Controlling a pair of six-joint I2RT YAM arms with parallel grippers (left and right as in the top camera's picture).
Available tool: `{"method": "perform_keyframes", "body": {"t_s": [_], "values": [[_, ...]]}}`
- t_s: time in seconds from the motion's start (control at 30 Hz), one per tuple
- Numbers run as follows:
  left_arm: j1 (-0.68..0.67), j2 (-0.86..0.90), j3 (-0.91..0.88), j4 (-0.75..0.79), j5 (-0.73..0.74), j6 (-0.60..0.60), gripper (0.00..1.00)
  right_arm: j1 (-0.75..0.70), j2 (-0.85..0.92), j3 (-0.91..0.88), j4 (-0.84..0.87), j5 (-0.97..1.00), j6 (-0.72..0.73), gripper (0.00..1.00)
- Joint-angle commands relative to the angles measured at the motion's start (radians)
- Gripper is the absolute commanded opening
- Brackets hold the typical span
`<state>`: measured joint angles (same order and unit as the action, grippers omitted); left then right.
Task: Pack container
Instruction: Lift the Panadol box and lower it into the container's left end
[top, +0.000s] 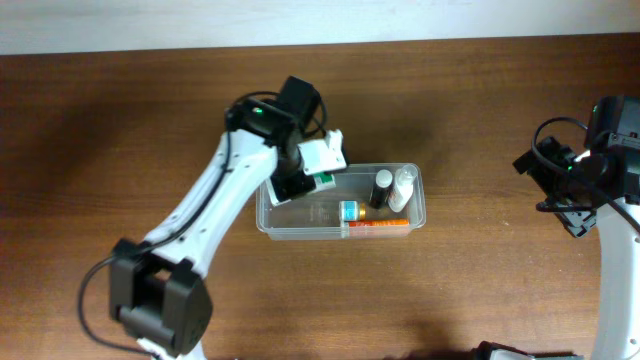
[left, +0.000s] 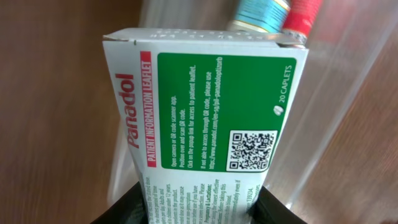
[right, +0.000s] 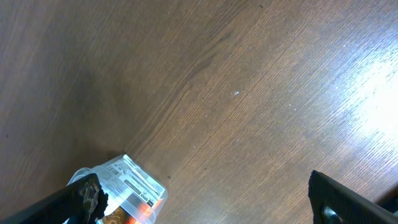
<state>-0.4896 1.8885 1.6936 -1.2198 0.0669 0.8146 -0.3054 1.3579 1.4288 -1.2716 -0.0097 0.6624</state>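
Observation:
The clear plastic container (top: 300, 228) sits mid-table and holds a dark bottle (top: 381, 188), a white bottle (top: 402, 186), a teal-labelled bottle (top: 348, 211) and an orange-red tube (top: 378, 227). My left gripper (top: 312, 170) is shut on a white and green Panadol box (left: 205, 118) and holds it over the container's left end. The teal bottle (left: 261, 12) and red tube (left: 301, 15) show beyond the box. My right gripper (top: 572, 195) is open and empty at the far right, away from the container (right: 134, 183).
Brown wooden table (top: 480, 110) all round. A pale wall edge runs along the back (top: 300, 20). The container's left half holds no items.

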Motion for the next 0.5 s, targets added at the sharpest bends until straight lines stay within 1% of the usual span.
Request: {"method": "perform_keyframes", "body": {"t_s": [0.0,0.23,0.27,0.3,0.33,0.37,0.47], "values": [[-0.010,0.067,-0.010,0.016,0.023,0.164,0.46,-0.003,-0.014,0.008,0.000,-0.002,0.008,0.98],[-0.014,0.156,-0.010,0.029,0.023,0.170,0.57,-0.003,-0.014,0.008,0.000,-0.002,0.008,0.98],[-0.014,0.157,-0.010,0.030,0.022,0.167,0.69,-0.003,-0.014,0.008,0.000,-0.002,0.008,0.98],[-0.014,0.157,-0.010,0.032,0.013,0.167,1.00,-0.003,-0.014,0.008,0.000,-0.002,0.008,0.98],[-0.014,0.152,-0.005,0.030,-0.005,0.149,1.00,-0.003,-0.014,0.008,0.000,-0.002,0.008,0.98],[-0.014,0.148,0.004,0.034,-0.035,0.080,1.00,-0.003,-0.014,0.008,0.000,-0.002,0.008,0.98],[-0.013,0.133,0.052,0.018,-0.078,-0.048,1.00,-0.003,-0.014,0.008,0.000,-0.002,0.008,0.98]]}}
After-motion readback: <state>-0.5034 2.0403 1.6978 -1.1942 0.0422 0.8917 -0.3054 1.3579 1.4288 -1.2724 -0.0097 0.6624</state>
